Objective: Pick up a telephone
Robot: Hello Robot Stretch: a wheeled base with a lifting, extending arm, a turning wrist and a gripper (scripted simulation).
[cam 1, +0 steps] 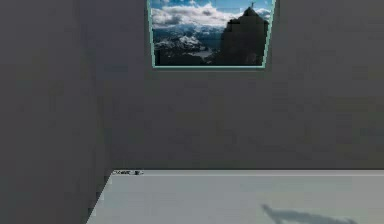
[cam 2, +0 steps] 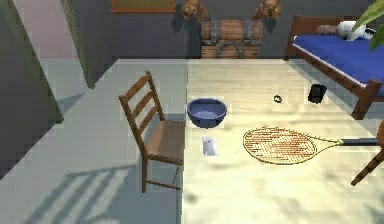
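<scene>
While you cannot tell the jaws' state, phone [cam 2: 209, 148] lies on tabletop [cam 2: 250, 192] near bowl [cam 2: 207, 112], racket [cam 2: 280, 145] alongside

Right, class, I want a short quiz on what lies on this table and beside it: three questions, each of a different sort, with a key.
1. True or false: the blue bowl stands on the table, close to the wooden chair.
2. What lies on the table, toward the arm side view's right of the bowl? A) a tennis racket B) a guitar C) a laptop
3. Fill the gap: the small pale flat thing, perhaps the telephone, lies just below the ____ in the arm side view.

Key: 1 true; 2 A; 3 bowl.
</scene>
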